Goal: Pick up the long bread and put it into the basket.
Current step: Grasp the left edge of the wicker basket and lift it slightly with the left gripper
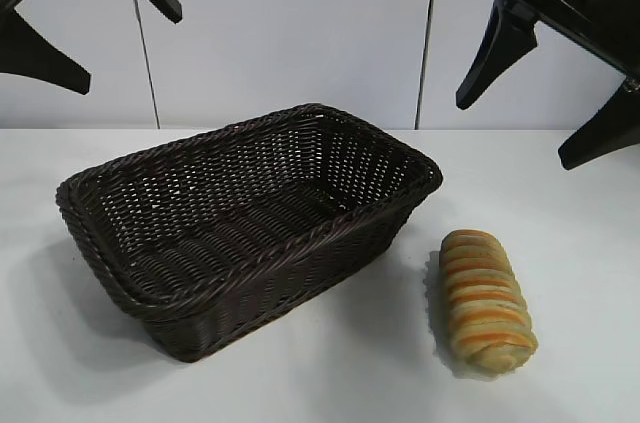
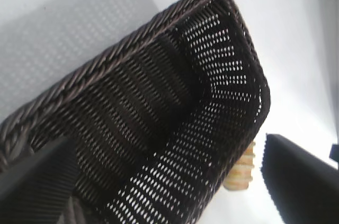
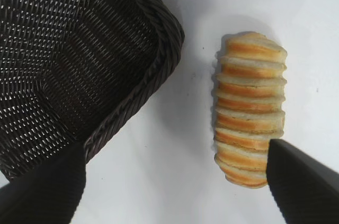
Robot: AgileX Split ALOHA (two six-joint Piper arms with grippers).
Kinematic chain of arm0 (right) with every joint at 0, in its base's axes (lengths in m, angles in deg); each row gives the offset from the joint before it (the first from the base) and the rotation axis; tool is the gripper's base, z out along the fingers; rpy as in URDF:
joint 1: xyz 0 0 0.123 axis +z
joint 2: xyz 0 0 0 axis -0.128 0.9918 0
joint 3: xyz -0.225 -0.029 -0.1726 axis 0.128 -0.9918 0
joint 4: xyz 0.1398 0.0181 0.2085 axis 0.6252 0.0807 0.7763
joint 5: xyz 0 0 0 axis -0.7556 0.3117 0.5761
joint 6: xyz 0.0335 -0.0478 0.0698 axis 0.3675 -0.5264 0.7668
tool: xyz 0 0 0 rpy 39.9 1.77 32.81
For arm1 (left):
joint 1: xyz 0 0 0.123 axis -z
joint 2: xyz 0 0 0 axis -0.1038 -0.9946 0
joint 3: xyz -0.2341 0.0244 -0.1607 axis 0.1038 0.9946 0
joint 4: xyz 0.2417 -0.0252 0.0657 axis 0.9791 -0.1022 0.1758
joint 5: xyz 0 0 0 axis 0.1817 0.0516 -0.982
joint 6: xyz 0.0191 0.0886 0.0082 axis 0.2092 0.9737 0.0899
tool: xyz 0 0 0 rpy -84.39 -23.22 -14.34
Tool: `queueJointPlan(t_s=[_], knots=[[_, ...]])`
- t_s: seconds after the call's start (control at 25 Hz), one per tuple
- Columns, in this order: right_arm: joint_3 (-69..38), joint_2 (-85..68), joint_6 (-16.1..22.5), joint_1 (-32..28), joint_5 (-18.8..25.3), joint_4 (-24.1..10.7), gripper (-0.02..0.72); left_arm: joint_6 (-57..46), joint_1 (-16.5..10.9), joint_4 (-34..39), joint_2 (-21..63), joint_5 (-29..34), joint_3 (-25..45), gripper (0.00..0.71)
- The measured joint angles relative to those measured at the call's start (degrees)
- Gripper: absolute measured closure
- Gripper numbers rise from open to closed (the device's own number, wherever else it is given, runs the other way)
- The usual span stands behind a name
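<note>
bread (image 1: 487,300) R of basket (image 1: 250,273), on table (image 1: 560,183)

A white table (image 1: 560,193) stands before a pale panelled wall (image 1: 290,33) with thin dark vertical seams.

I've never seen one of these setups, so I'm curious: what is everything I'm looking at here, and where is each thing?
basket: one, dark brown woven wicker, left of centre on the table, nothing in it.
long bread: one, pale tan with orange-brown ridges, lying on the table right of the basket, apart from it.
table: one, white, under everything.
wall: white panels with thin dark seams, behind the table.
left gripper: one, black, open, up in the air at the upper left, holding nothing.
right gripper: one, black, open, up in the air at the upper right, above the bread, holding nothing.
</note>
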Motion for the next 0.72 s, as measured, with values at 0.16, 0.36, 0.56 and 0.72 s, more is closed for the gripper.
queueJointPlan(t_s=[0.16, 0.36, 0.56, 0.72], knots=[[0.0, 0.0, 0.0, 0.0, 0.0, 0.0, 0.042, -4.1, -0.1, 2.2, 1.0, 2.3, 1.7, 0.032], [0.0, 0.0, -0.1, 0.0, 0.1, 0.0, 0.042, -12.2, 0.2, 9.7, 4.1, 1.3, 10.7, 0.032], [0.0, 0.0, -0.1, 0.0, 0.2, 0.0, 0.042, -15.2, 0.2, 13.0, 4.6, -2.6, 18.6, 0.032], [0.0, 0.0, -0.1, 0.0, 0.2, 0.0, 0.042, -15.3, 0.2, 13.0, 4.6, -6.5, 21.1, 0.032]])
